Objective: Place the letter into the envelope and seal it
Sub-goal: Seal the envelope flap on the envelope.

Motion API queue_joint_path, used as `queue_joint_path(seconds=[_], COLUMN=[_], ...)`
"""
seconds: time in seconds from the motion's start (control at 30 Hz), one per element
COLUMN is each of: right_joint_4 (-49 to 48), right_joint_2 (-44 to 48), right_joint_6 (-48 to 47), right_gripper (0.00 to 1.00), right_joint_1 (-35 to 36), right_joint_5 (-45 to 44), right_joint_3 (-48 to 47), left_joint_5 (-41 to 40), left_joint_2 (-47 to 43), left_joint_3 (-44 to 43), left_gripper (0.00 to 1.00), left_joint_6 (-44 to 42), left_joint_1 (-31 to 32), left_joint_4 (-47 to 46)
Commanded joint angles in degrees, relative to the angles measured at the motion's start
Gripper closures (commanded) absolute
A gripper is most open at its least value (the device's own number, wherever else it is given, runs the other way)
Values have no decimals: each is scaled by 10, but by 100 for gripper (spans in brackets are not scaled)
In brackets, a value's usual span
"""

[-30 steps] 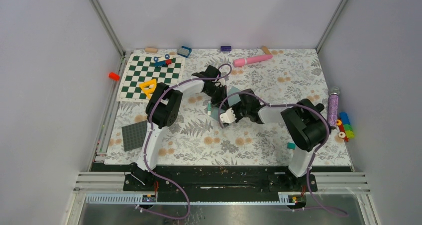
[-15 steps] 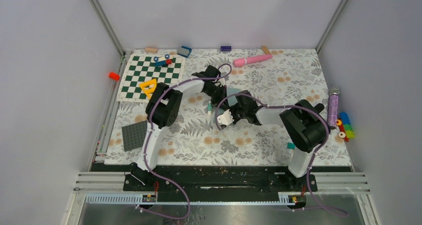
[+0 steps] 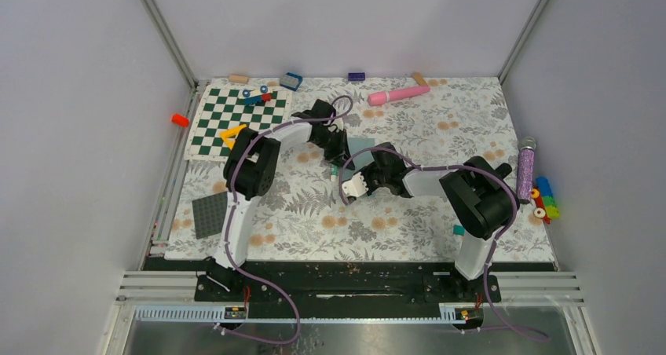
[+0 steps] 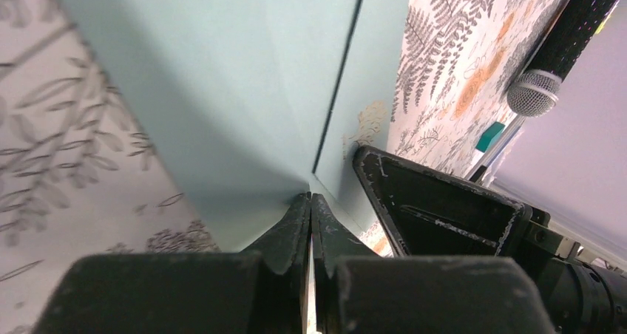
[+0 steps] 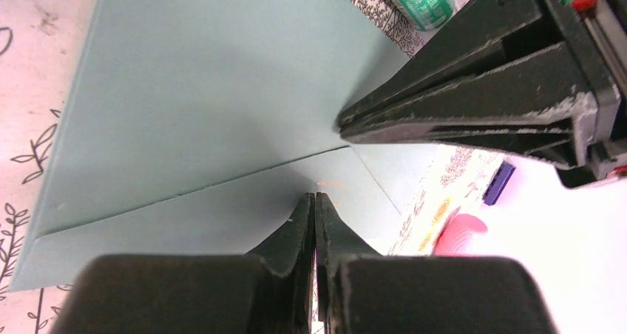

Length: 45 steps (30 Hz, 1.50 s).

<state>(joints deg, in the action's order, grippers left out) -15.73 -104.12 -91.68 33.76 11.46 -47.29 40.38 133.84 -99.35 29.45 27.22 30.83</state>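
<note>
The grey-teal envelope point(image 3: 362, 146) lies flat on the floral mat at mid table, partly covered by both arms. It fills the left wrist view point(image 4: 222, 75) and the right wrist view point(image 5: 200, 105), with its flap seams showing. My left gripper point(image 3: 342, 149) is shut, its tips point(image 4: 310, 197) resting on the envelope at a seam. My right gripper point(image 3: 375, 159) is shut, its tips point(image 5: 315, 197) on the envelope close beside the left one. The cream letter is not visible in any view.
A green-and-white chequered board point(image 3: 216, 123) with small toys lies at the back left. A dark grey studded plate point(image 3: 212, 214) is at the front left. A pink cylinder point(image 3: 399, 95) lies at the back. A purple glitter tube and coloured bricks point(image 3: 543, 200) are on the right.
The left gripper has shifted a little to the left and back over the envelope. The left arm's elbow swung left. Both grippers stay shut.
</note>
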Motion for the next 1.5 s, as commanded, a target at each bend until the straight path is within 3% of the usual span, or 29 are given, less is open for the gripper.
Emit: queue_joint_path(seconds=[0.0,0.47,0.87,1.23,1.47], right_joint_4=[49,52,71,180,154], right_joint_2=[-18,-19,-3,34,14], right_joint_6=[5,1,-6,24,43], right_gripper=[100,100,100,100,100], right_joint_1=[6,6,7,17,39], right_joint_5=[-2,-1,7,21,2], right_joint_3=[10,8,10,-8,-19], left_joint_5=[-20,53,-37,-57,-55], left_joint_2=[-24,-27,6,10,8], left_joint_3=[15,0,-9,-10,-8], left_gripper=[100,100,100,100,100], left_joint_6=[1,21,1,3,1], left_joint_1=[-15,16,22,22,25], left_joint_4=[-24,-66,-19,-15,-15])
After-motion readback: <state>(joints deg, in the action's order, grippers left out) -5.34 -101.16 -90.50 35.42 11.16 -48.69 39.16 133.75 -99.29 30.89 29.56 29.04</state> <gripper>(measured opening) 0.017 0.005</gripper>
